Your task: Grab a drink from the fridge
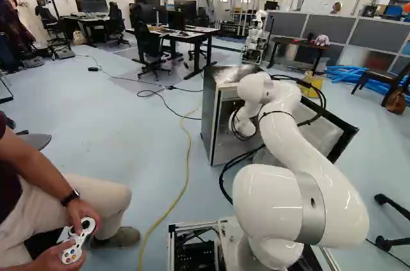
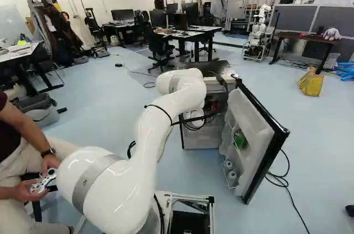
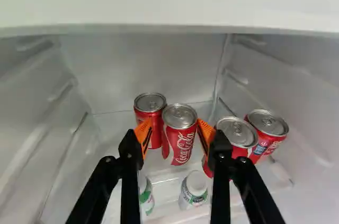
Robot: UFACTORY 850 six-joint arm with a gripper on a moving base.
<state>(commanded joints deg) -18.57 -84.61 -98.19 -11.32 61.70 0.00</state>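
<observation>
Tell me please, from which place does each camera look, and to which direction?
Left base view: on the base, behind the arm and to its left, facing ahead and slightly down; the arm stands right of the middle.
Right base view: also behind, but to the arm's right, facing the same way; the arm stands left of the middle.
Wrist view: at the arm's far end, looking along the gripper at red cans; both fingers show.
Shared: both base views show the fridge and its open door.

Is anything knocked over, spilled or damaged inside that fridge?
Nothing stands out: the four red cans and two white-and-green bottles stand upright, and no spill or dent shows. The open fridge door suits grabbing a drink.
</observation>
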